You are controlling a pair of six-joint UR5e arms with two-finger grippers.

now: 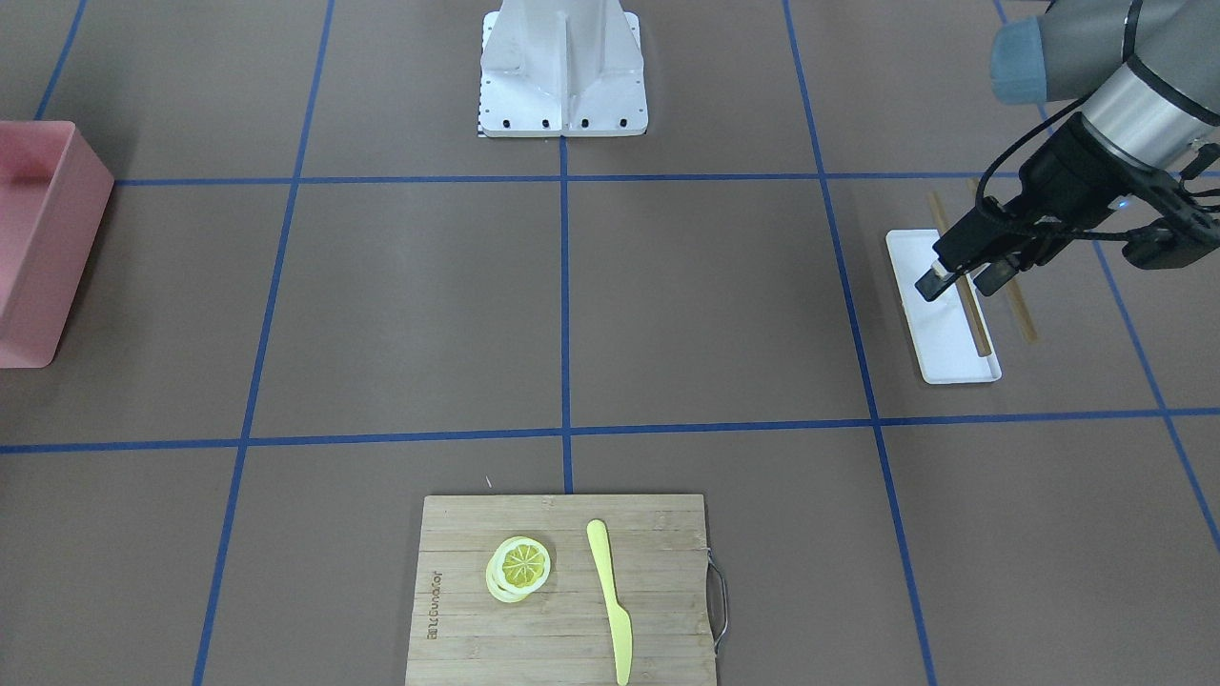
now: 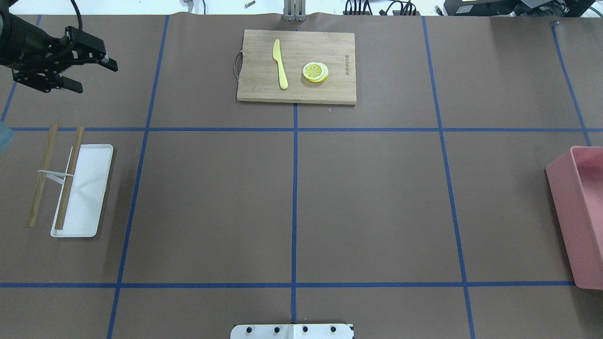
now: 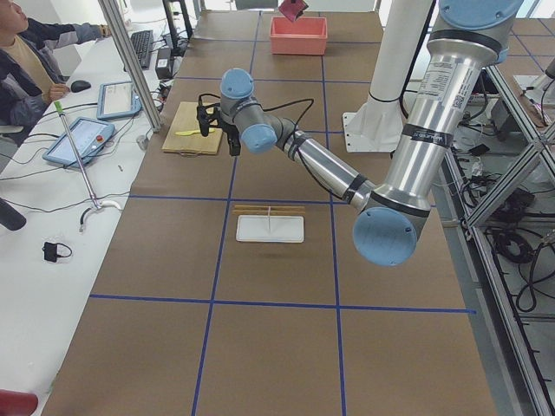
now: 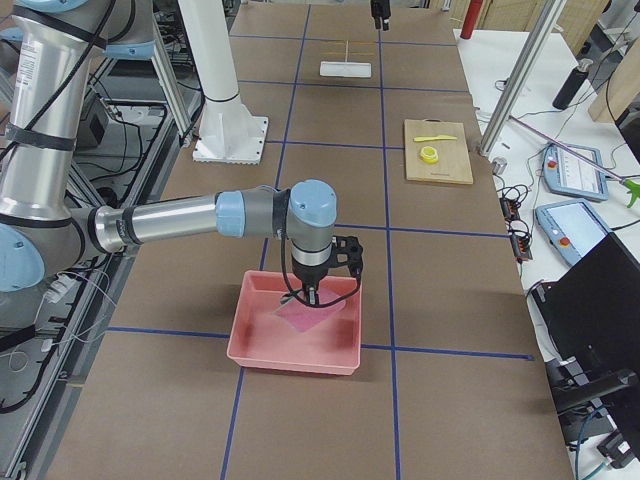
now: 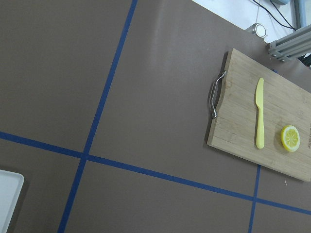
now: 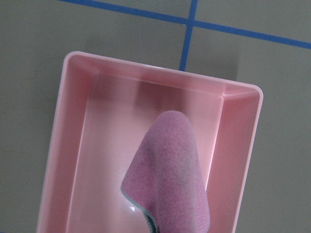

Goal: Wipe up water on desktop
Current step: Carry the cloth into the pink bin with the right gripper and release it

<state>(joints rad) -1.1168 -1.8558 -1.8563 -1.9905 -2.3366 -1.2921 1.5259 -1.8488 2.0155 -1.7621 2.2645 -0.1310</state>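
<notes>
The brown desktop (image 2: pixel 377 202) with blue tape lines shows no water that I can make out. A pink cloth (image 6: pixel 170 170) hangs lifted over the inside of the pink bin (image 6: pixel 73 145) at the robot's right. In the exterior right view my right gripper (image 4: pixel 305 297) is directly above the cloth (image 4: pixel 305 315) in the bin (image 4: pixel 262 352). Its fingers are out of the wrist view, but it is nearly shut. My left gripper (image 2: pixel 92 74) is open and empty, raised beyond the white tray (image 2: pixel 89 188); it also shows in the front view (image 1: pixel 961 283).
A bamboo cutting board (image 2: pixel 330 92) with a yellow knife (image 2: pixel 280 63) and a lemon slice (image 2: pixel 315 72) lies at the far middle. Two wooden chopsticks (image 2: pixel 42 174) joined by a white band rest partly on the tray. The robot base (image 1: pixel 562 67) stands mid-table.
</notes>
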